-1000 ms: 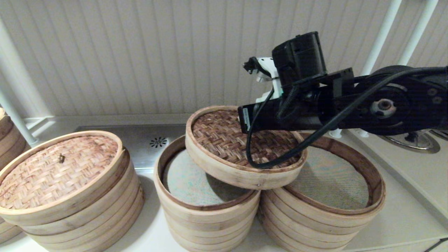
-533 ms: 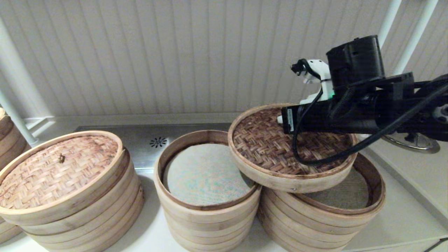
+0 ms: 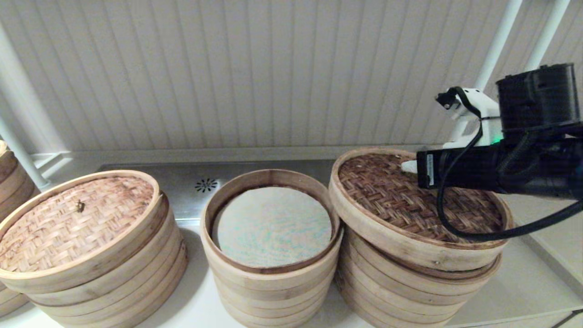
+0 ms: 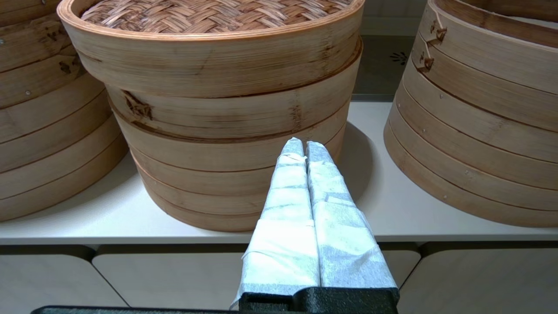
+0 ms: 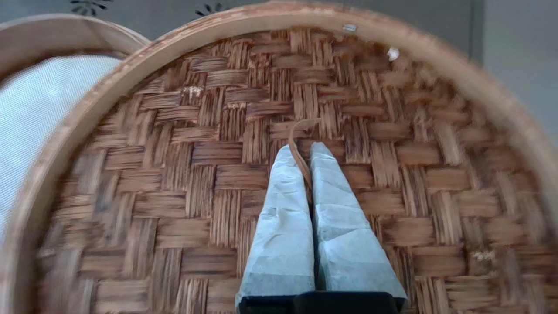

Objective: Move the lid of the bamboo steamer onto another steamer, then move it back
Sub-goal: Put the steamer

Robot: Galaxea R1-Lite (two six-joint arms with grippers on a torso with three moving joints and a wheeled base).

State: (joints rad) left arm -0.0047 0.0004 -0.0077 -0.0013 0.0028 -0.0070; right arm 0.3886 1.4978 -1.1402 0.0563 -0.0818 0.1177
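The bamboo steamer lid, dark herringbone weave in a pale rim, sits slightly tilted on the wider right-hand stack. My right gripper is over the lid's middle, shut on its thin bamboo loop handle; the weave fills the right wrist view around the gripper. The narrow steamer stands uncovered in the centre, showing its whitish flecked liner. My left gripper is shut on nothing, parked low at the counter's front edge.
A pale-tan-lidded stack stands at the left, directly ahead of the left gripper. Another stack is at the far left edge. A steel drain panel lies behind the stacks, and white pipes rise at the back right.
My right gripper has carried the dark lid to the right, from above the narrow middle steamer onto the wider right stack, and lowered it. The middle steamer's liner is now fully uncovered.
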